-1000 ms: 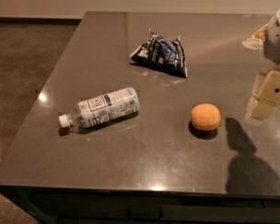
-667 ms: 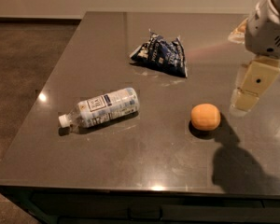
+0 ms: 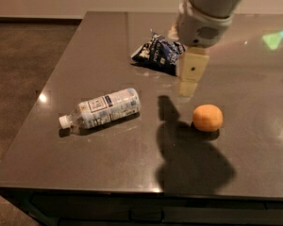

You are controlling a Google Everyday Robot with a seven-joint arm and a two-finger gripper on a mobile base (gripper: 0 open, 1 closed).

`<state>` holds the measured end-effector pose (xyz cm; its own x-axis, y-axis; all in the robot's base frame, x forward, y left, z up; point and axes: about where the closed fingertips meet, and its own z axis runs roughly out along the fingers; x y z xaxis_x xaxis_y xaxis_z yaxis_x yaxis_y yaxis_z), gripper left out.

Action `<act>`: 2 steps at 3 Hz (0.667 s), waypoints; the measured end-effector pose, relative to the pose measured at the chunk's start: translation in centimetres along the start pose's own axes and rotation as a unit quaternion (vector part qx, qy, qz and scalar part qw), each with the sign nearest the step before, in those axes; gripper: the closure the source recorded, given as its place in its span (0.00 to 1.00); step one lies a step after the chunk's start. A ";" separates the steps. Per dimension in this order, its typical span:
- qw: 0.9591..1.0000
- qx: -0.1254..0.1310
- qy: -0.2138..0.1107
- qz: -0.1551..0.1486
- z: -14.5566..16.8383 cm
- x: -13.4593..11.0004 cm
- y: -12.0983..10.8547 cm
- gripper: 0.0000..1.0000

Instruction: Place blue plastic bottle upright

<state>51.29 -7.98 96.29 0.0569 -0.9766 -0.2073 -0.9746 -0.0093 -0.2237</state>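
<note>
The blue plastic bottle [image 3: 103, 108] lies on its side on the dark table [image 3: 108, 159], left of centre, its white cap pointing left toward the table's left edge. It is clear with a white-and-blue label. My gripper [image 3: 190, 76] hangs above the table to the right of the bottle, pointing down, between the snack bag and the orange. It is well apart from the bottle and holds nothing that I can see.
A dark blue foil snack bag [image 3: 156, 53] lies behind the gripper. An orange [image 3: 207, 117] sits right of the gripper. The table's left and front edges drop to a dark floor [image 3: 23, 65].
My arm has swung left from the table's right side to a spot between the bag and the orange. The bottle, bag and orange have not moved.
</note>
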 end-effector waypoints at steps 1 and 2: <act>0.999 -0.025 0.000 -0.046 2.8 -3.7 -0.2 0.00; 0.994 -0.058 0.018 -0.089 6.6 -6.8 0.0 0.00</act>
<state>52.30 0.05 91.41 0.2252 -0.9642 -0.1402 -0.9683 -0.2055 -0.1420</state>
